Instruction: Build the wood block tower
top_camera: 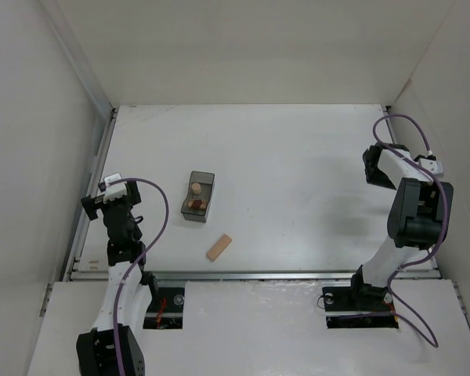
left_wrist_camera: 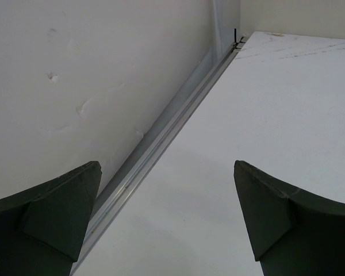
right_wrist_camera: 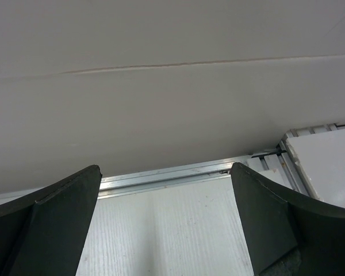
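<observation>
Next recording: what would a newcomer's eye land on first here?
A small dark see-through bin, left of the middle of the white table and holding a few wooden pieces, stands out first. A pale tan plank lies alone just near and right of it. The left gripper and right gripper hang far off at the sides, open and empty.

— Where's the bin?
— On the table, left of centre, with small blocks inside it.
— And the plank?
— Flat on the table, nearer the arms than the bin, slightly to its right, not touching it.
— The arms?
— The left gripper is by the left wall, the right gripper by the right wall.
</observation>
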